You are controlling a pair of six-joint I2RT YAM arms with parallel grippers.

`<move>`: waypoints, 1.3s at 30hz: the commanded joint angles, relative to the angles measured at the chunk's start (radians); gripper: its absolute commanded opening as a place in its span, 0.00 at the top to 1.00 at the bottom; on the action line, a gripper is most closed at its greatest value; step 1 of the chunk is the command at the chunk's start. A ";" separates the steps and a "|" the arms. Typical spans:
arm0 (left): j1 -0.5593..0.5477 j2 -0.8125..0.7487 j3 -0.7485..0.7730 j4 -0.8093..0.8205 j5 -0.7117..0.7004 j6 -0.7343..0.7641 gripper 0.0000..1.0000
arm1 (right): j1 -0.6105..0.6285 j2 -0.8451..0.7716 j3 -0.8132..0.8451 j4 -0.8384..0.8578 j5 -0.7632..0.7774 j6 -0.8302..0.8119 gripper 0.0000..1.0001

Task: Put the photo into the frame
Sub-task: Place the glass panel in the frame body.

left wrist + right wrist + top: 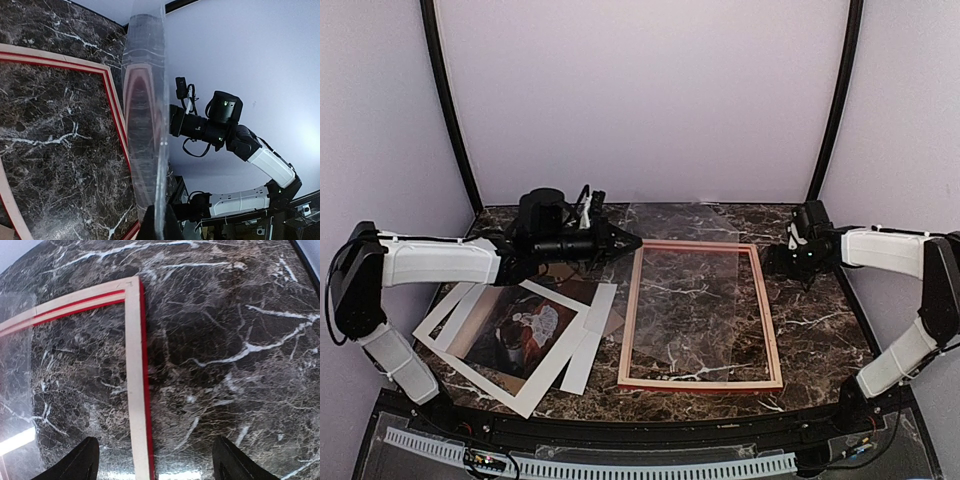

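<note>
The frame (769, 310) lies flat on the marble table, right of centre, showing pale wood with a red edge. A clear sheet (690, 290) is tilted over it, and my left gripper (632, 242) is shut on the sheet's left edge near the frame's far left corner. In the left wrist view the clear sheet (147, 125) runs edge-on out of the left gripper (160, 225), beside the frame's rail (107, 80). The photo (525, 330) lies picture up at front left. My right gripper (782, 255) is open and empty, above the frame's far right corner (134, 365).
A white mat (590, 340) lies under and around the photo, with a brown board (572, 290) behind it. Purple walls and two black poles (450, 110) enclose the table. A black rail with a white strip (620, 465) runs along the near edge.
</note>
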 commanded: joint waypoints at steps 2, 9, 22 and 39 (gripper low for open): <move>-0.050 0.050 -0.016 0.242 -0.006 -0.118 1.00 | -0.068 -0.032 -0.011 0.011 -0.008 -0.029 0.21; -0.101 0.181 -0.006 0.400 -0.038 -0.220 1.00 | -0.111 -0.024 -0.025 0.020 -0.033 -0.048 0.21; -0.124 0.456 0.090 0.593 -0.137 -0.357 1.00 | -0.129 -0.018 0.002 0.013 -0.092 -0.072 0.21; -0.125 0.449 0.095 0.330 -0.140 -0.200 0.99 | -0.125 0.028 -0.055 0.089 -0.221 -0.054 0.23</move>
